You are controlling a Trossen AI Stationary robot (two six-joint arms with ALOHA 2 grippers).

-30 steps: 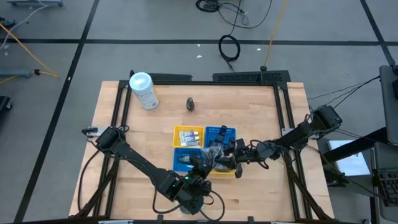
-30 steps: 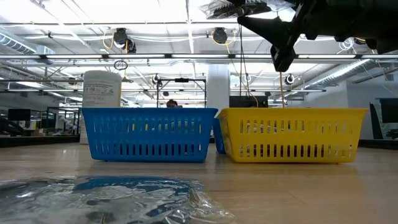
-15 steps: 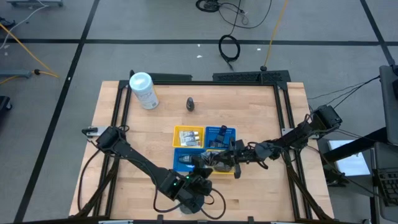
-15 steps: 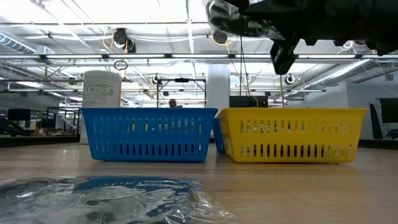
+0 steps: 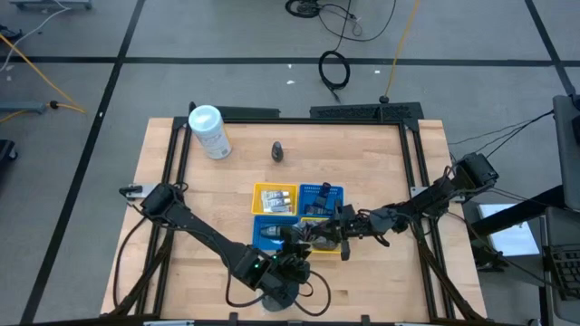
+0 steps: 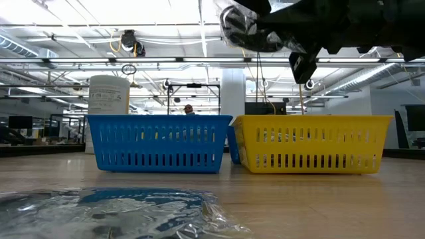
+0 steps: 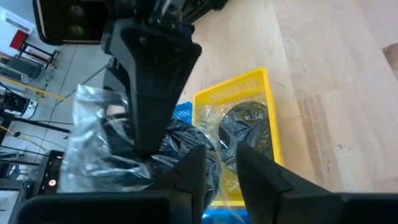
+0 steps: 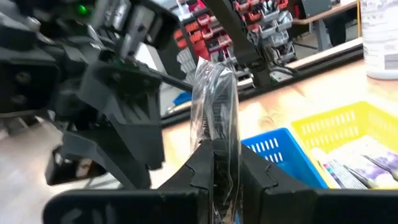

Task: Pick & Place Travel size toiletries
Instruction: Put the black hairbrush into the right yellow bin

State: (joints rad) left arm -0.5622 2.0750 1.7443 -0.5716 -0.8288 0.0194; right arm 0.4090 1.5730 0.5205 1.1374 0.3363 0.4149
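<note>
Overhead lights glare behind the yellow basket (image 6: 312, 144). Above it, the right gripper (image 8: 225, 163) is clamped on a wrapped disc (image 8: 216, 106); the left gripper (image 7: 219, 163), barely parted, should let go cleanly before any lowering.

Bright, even overhead light; ceiling strips (image 6: 166, 13) glare in the low view; wrist views blur nearby.

Two dark, slim, multi-jointed arms, matte black throughout. Left gripper (image 5: 292, 243) and right gripper (image 5: 319, 229) each ending in two flat, black, angular fingers (image 7: 186, 180) with tapered tips. Black cables looping beside the arm bases. Boxy black wrist housings, small green indicator light near one.
</note>
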